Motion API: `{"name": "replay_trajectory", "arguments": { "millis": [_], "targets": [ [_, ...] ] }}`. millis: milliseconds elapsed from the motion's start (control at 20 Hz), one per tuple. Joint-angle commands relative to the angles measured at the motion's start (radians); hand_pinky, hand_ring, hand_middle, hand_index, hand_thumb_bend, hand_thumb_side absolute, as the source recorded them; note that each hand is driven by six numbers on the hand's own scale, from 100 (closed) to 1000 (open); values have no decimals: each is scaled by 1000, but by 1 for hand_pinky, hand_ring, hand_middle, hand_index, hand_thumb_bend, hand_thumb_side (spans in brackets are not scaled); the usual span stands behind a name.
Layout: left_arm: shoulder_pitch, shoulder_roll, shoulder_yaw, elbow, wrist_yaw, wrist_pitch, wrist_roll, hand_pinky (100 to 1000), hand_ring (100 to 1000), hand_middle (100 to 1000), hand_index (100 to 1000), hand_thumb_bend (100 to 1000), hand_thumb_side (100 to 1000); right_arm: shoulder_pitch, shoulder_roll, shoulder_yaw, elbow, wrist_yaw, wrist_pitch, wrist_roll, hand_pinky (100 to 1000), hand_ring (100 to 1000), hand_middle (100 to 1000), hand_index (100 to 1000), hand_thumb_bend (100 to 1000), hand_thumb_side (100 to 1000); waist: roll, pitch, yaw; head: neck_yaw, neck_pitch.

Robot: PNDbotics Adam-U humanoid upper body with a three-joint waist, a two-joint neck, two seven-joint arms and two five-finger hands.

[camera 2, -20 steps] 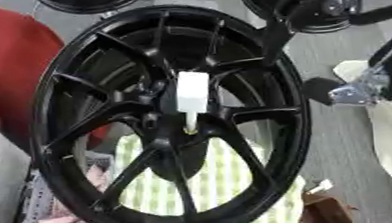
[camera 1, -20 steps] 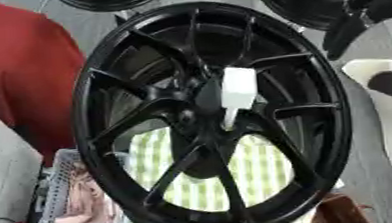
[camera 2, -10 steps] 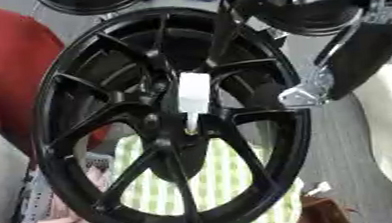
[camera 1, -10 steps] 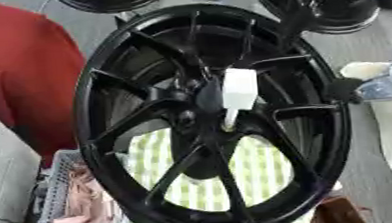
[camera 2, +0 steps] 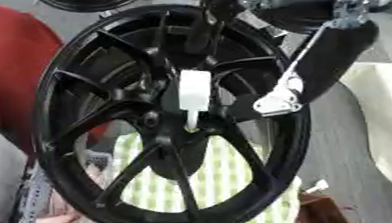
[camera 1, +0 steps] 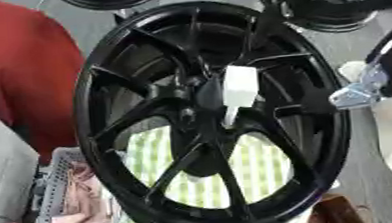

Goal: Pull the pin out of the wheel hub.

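The right hand (camera 2: 214, 17) comes in from the upper right of the right eye view, black and blurred against the black rim, its fingers pointing down over the upper part of the wheel (camera 2: 80, 157); whether they are spread or curled cannot be told from either view. A second ago the arm was already at the rim's upper right; half a second ago it was still about there; now the forearm and its silver bracket (camera 2: 273, 102) overlap the right side of the wheel and the hand hangs above the hub. That reads as an approach under way, with the grasp not yet made. The pin (camera 2: 193, 93) has not moved: its white block-shaped head stands out from the hub at the wheel's centre, a thin white stem running down from it into the dark hub, so it is still seated. It lies below and slightly left of the hand, near but apart from it, with spokes between. The left hand shows only as a dark piece at the top-left edge of the left eye view. Under the wheel lies a green-checked cloth (camera 1: 265, 168), and red fabric (camera 1: 21, 82) sits to the left.
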Motion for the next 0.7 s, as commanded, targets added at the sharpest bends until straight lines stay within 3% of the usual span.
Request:
{"name": "replay_trajectory", "arguments": {
  "millis": [50, 500, 700],
  "targets": [
    [-9, 18, 8, -10, 0, 1, 3, 850, 777, 592, 771, 155, 532, -25, 8, 5, -7, 17, 60, 24, 781, 789, 754, 859, 431, 416, 5, -22, 2, -3, 7],
    [-12, 13, 8, -8, 0, 3, 3, 850, 777, 592, 771, 156, 535, -29, 57, 14, 1, 45, 193, 46, 777, 783, 740, 862, 433, 427, -3, -15, 11, 2, 17],
    [-13, 11, 8, -8, -1, 3, 3, 850, 777, 592, 771, 156, 535, -29, 68, 22, 17, 59, 212, 50, 776, 778, 739, 859, 433, 425, -6, -13, 14, 0, 18]
  ]
}}
